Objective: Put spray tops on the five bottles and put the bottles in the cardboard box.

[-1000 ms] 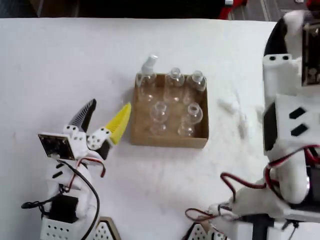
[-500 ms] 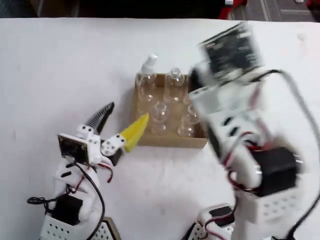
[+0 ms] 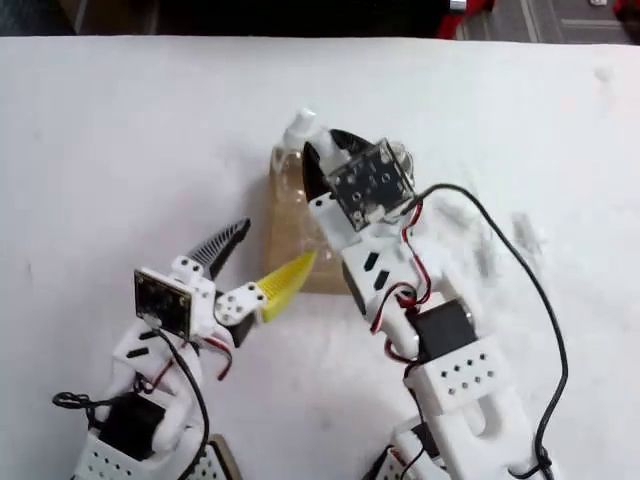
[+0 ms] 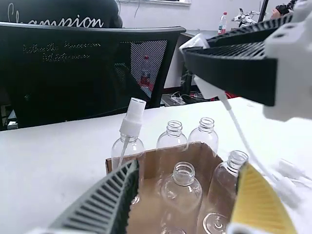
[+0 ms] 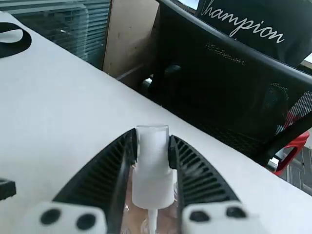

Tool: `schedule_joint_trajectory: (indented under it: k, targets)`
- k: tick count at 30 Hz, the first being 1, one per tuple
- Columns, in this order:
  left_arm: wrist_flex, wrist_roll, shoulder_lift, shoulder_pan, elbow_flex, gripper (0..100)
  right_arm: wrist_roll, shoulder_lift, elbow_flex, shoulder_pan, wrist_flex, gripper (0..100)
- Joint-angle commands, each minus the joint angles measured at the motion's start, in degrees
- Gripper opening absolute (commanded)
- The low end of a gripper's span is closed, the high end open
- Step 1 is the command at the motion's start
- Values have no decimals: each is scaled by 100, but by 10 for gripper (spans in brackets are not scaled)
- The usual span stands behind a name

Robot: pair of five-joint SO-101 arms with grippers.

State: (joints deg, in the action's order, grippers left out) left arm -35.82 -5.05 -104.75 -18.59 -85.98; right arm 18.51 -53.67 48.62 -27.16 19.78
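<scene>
White table (image 3: 120, 130): cardboard box (image 4: 161, 157) holds five bottles (image 4: 184, 191); right tool (image 5: 151, 137) clamps spray top (image 5: 152, 175); left tool (image 3: 278, 243) apart.

Five upright clear bottles (image 4: 184, 187) in cardboard box (image 4: 150, 160), one with spray top (image 4: 132, 117)

Clear glossy plastic bottles (image 4: 184, 187) sit in a matt cardboard box (image 4: 155, 161).

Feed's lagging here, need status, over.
Right gripper shut on spray top, over cardboard box. Left gripper open beside box. One bottle capped, four bare. Nothing blocking.
</scene>
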Motion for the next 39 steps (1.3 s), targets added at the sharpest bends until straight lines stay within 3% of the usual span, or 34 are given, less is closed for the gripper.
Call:
schedule_joint_trajectory:
  k: [1,6,10,16,35,39]
  targets:
    - [-9,26,-48,-66,308,302,-589,-207,598,-207,-1218,15]
    - [9,26,-48,-48,281,302,-1925,-382,352,-505,-558,15]
    - [9,26,-48,-22,273,302,-2321,-822,-70,-743,576,15]
    - [18,26,-48,-13,264,302,-2303,-1358,-413,-1200,1727,15]
    - [18,62,-48,4,176,302,-2295,-2360,-738,-1191,3064,15]
    - [18,70,-48,4,176,302,-2189,-2571,-782,-1182,2967,15]
